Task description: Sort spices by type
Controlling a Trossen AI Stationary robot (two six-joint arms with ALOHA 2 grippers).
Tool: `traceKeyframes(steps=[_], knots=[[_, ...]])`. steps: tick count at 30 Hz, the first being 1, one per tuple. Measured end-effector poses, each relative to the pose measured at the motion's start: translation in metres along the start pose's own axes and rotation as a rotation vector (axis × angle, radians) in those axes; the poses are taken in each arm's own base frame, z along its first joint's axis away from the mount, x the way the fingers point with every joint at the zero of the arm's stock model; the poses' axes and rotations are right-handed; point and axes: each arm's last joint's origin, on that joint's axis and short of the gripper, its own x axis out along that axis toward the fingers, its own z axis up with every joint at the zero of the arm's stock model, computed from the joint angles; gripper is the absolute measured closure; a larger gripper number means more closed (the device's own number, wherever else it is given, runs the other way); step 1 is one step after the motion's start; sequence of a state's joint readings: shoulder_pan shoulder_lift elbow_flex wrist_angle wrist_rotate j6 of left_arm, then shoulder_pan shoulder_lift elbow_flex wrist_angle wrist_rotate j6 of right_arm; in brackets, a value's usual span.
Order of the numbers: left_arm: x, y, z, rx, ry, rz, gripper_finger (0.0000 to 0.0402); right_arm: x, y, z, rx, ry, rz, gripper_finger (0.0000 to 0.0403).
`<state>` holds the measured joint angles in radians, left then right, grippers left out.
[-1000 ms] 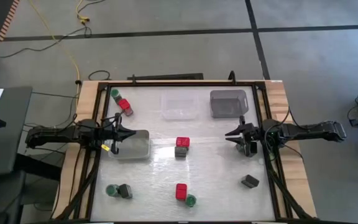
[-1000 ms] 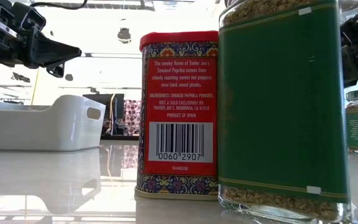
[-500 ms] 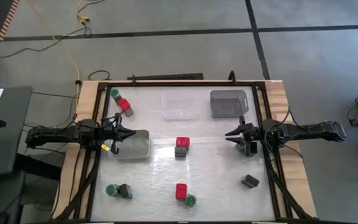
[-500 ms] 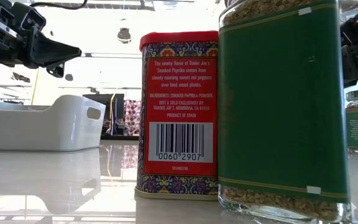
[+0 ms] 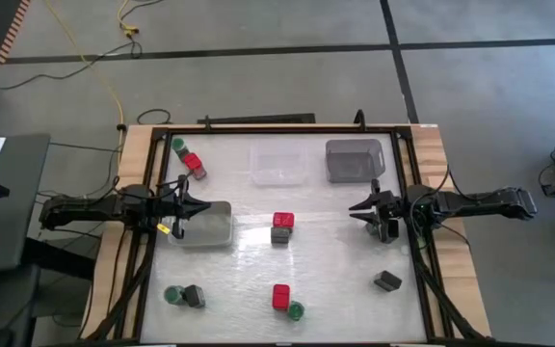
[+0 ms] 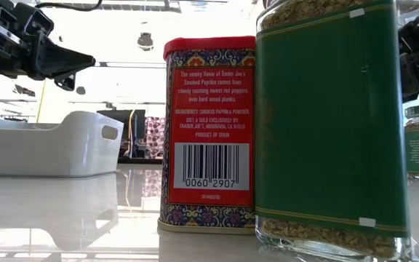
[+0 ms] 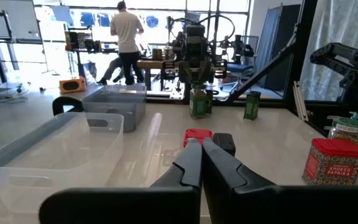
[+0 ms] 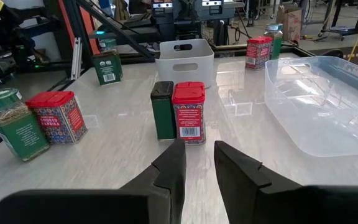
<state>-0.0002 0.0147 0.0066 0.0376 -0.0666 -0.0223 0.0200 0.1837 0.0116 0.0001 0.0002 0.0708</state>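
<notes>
In the high view the spices stand scattered upright on the table. A green-lidded jar point(image 5: 178, 145) and a red block point(image 5: 193, 164) are far left. A red block point(image 5: 283, 221) and a dark tin point(image 5: 279, 234) stand at the centre. A jar point(image 5: 173, 294) and a tin point(image 5: 194, 296) are near left, a red block point(image 5: 280, 296) and a jar point(image 5: 296, 310) near centre, and a tin point(image 5: 387, 280) near right. My left gripper point(image 5: 203, 205) hovers shut over a white tray point(image 5: 215, 229). My right gripper point(image 5: 354, 207) hovers open, right of centre. Both point at the centre pair point(image 8: 188, 112).
A clear tray point(image 5: 277, 164) and a grey tray point(image 5: 355, 159) sit at the far edge. The low view is mostly filled by the near red block point(image 6: 209, 131) and jar point(image 6: 333, 124). A person point(image 7: 128, 31) stands in the room beyond the table.
</notes>
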Motion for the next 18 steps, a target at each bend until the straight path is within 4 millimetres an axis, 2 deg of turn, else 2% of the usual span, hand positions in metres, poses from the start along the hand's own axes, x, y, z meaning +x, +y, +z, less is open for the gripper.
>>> traceKeyframes(steps=[18], knots=[[0.0000, 0.0000, -0.0001, 0.000, 0.000, 0.000, 0.0401, 0.0001, 0.0001, 0.0021, 0.000, -0.026, 0.002, 0.0287]])
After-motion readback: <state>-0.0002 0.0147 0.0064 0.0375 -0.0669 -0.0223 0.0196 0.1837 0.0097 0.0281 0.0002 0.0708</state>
